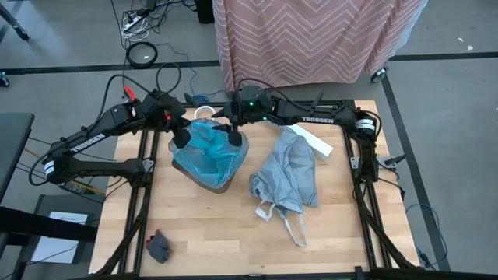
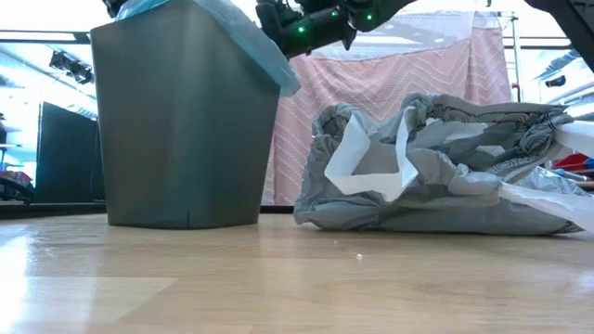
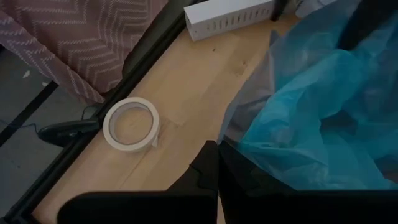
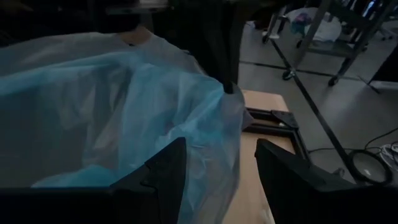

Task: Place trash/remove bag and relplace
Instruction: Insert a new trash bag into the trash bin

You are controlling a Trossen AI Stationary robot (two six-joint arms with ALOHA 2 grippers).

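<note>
A grey bin [image 2: 176,130] stands on the wooden table, left of centre. A turquoise bag [image 1: 208,152] lines it and drapes over its rim [image 2: 251,37]. My left gripper [image 1: 180,140] is at the bin's left rim, shut on the bag's edge. My right gripper [image 1: 233,138] is open at the bin's right rim, with the bag's edge [image 4: 211,143] between its fingers; whether they touch it, I cannot tell. The light grey bag [image 1: 289,175] lies crumpled on its side on the table to the right, with its loop handles [image 1: 292,225] toward the near edge. No loose litter shows. My left gripper [image 3: 217,180] has the turquoise bag's rim edge [image 3: 239,149] pinched between its two closed fingers, at the bin's left side. The fingers slant down from the table's left. The bag spreads slack from the fingers over the bin's mouth. How many layers it holds does not show.
A white tape ring [image 3: 130,124] lies at the table's far edge, behind the bin, and a long white box lies to the right of the bin, at the grey bag's far end. A small dark lump [image 1: 159,246] lies at the near left corner. A pink patterned cloth [image 1: 311,35] hangs beyond the far edge.
</note>
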